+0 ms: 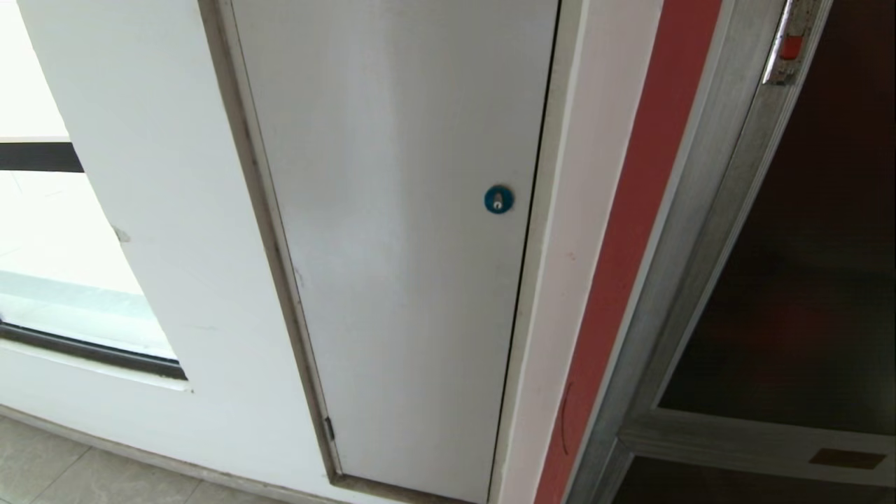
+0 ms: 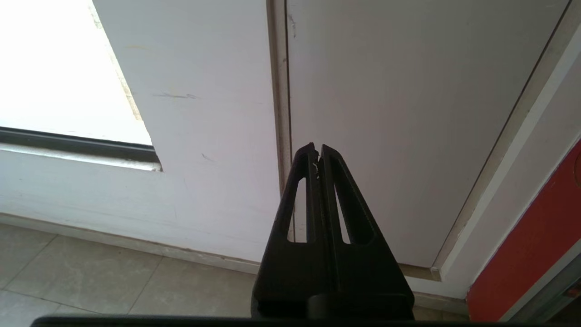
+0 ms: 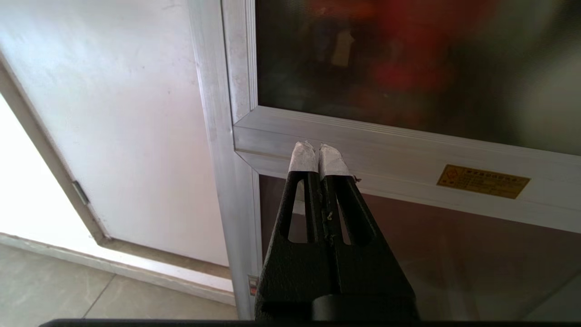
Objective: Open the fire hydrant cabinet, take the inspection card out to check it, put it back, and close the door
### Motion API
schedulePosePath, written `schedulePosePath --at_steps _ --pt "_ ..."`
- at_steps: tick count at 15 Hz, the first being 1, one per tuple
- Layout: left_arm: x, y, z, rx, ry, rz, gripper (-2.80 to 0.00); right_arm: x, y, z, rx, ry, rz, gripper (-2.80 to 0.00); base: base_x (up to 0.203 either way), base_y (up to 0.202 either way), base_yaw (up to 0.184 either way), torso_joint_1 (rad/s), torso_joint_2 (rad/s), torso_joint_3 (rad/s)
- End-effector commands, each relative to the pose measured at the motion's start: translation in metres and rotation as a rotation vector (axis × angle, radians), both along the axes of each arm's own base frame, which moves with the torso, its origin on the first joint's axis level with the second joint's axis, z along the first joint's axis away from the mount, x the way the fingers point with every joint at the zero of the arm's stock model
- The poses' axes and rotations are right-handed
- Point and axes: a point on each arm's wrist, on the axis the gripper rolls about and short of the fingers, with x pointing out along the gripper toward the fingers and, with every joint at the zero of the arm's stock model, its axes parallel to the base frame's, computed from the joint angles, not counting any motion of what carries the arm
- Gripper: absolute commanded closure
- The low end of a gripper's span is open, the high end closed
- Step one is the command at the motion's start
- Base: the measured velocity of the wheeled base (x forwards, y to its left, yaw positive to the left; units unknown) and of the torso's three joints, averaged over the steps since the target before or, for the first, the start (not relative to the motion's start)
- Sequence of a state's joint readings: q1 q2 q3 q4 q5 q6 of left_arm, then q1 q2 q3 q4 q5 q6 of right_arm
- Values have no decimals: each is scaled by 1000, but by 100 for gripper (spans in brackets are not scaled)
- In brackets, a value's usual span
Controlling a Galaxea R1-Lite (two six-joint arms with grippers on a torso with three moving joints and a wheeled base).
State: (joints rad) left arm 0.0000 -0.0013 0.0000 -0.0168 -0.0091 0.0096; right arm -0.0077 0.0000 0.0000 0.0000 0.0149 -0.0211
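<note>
The fire hydrant cabinet (image 1: 700, 231) stands at the right of the head view, a silver metal frame with a red side strip. Its door (image 1: 812, 266) is a dark glass panel, closed, with a small red latch (image 1: 791, 47) on the frame near the top. In the right wrist view my right gripper (image 3: 319, 152), white-taped at the tips, is shut and empty, a little short of the silver crossbar (image 3: 408, 154) under the door (image 3: 408, 59). My left gripper (image 2: 317, 147) is shut and empty, facing the grey-white door (image 2: 399, 113). The inspection card is out of view. Neither arm shows in the head view.
A plain grey-white flush door (image 1: 406, 231) with a round blue lock (image 1: 498, 199) fills the middle. A bright window (image 1: 49, 231) lies at the left. Below the crossbar sits a shorter dark panel (image 3: 431, 259) under an orange label (image 3: 483, 180). Tiled floor (image 2: 91, 281) runs along the wall.
</note>
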Motion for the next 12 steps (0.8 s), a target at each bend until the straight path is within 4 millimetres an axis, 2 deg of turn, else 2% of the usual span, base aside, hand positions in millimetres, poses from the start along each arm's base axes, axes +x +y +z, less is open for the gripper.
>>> schedulePosePath --at_steps 1,12 --pt "1 0 -2 0 7 0 0 0 0 0 0 -2 0 0 0 0 0 0 0 0" --pt "1 0 -2 0 7 0 0 0 0 0 1 -2 0 0 0 0 0 0 0 0"
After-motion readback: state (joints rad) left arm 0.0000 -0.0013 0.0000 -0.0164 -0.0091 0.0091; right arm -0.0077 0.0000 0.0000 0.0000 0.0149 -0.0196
